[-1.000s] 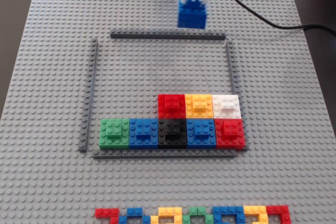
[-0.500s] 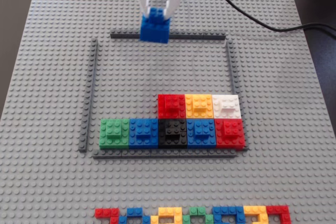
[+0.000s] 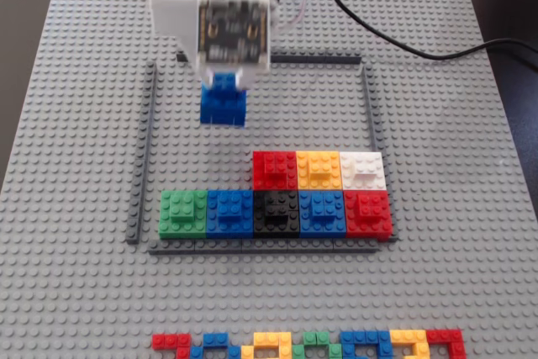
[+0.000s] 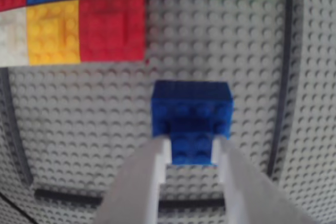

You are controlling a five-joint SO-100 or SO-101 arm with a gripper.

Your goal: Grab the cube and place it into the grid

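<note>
fixed view overhead, wrist view close, downward

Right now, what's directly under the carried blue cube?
Bare light grey baseplate inside the grid, no placed block. The cube, pinched by the gripper, hides the studs straight below; contact can't be judged.

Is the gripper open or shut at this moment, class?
Shut on the cube: in the wrist view both fingers of the gripper press the sides of its raised top brick, above the baseplate.

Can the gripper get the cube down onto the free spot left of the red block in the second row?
Probably yes: the gripper holds the cube inside the grid, and bare baseplate lies beside the red block.
</note>
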